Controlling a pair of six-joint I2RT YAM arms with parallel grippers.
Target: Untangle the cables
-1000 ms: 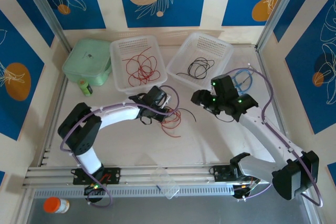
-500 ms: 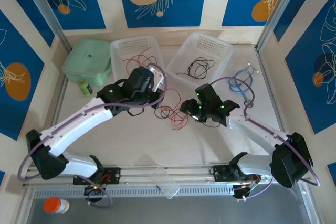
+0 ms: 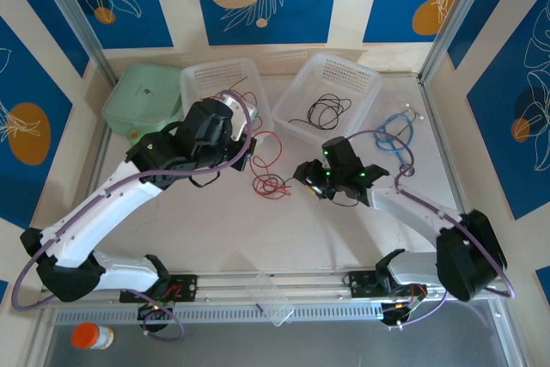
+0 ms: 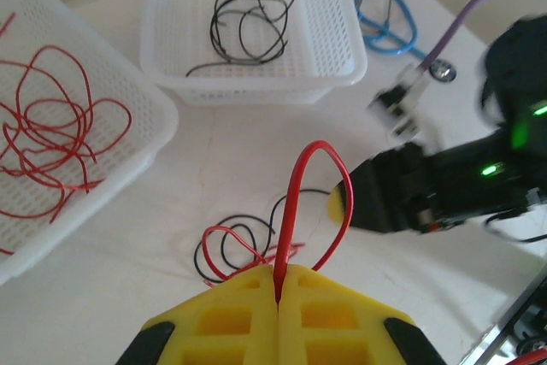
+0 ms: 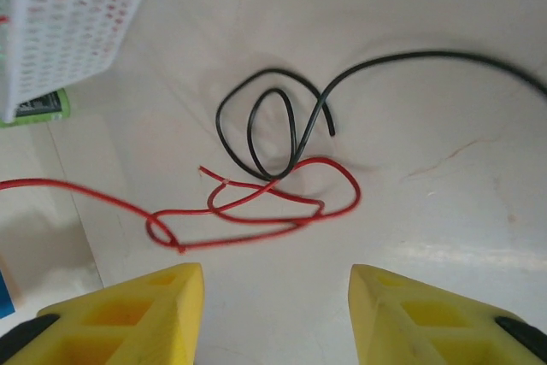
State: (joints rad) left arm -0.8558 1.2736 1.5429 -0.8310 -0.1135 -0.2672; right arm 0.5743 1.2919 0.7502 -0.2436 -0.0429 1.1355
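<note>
Pinched between the shut yellow fingers of my left gripper [image 4: 279, 273] is a red cable [image 4: 318, 179], which arches up in a loop and runs down to the table. In the top view the left gripper [image 3: 247, 159] is raised near the red-cable basket [image 3: 196, 83]. The red cable's [image 5: 282, 209] tail lies on the table looped through a black cable [image 5: 256, 130]; from above the two form a small tangle [image 3: 271, 185]. My right gripper [image 5: 273, 305] hovers open just short of it, nothing between its fingers [image 5: 128, 314]. From above, the right gripper [image 3: 302, 176] is right of the tangle.
Two white baskets stand at the back: one holds red cables [image 4: 51, 126], the other [image 3: 361, 79] black cables [image 4: 248, 19]. A light-blue looped stethoscope [image 3: 394, 131] lies at the right. A green lidded box [image 3: 142, 92] is at the back left. A clear plastic container [image 3: 271, 298] rests on the front rail.
The left arm has swung up and back-left toward the red basket, drawing the red cable out of the tangle. The right gripper has come down and left to the tangle, its jaws somewhat narrower.
</note>
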